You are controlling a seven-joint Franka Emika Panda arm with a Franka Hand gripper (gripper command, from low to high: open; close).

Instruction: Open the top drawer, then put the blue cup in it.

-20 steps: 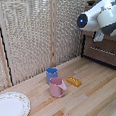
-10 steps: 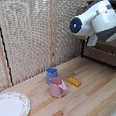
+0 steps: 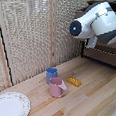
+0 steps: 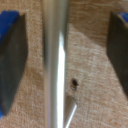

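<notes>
The arm (image 3: 98, 23) hides the top drawer (image 3: 106, 52); the wrist view is blurred.

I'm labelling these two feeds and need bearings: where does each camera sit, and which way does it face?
Exterior view: off the arm, looking down across the wooden table at the blue cup, pink cup, plate and dresser; the white arm shows.
Wrist view: on the wrist, close up between the open gripper fingers, facing a silver bar handle.
Shared: nothing recognisably.

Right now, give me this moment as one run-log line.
phase: letting go of drawer handle | gripper: open, silver bar handle between fingers, not clamped | blue cup: on table beside pink cup, untouched | drawer state: cannot tell
</notes>
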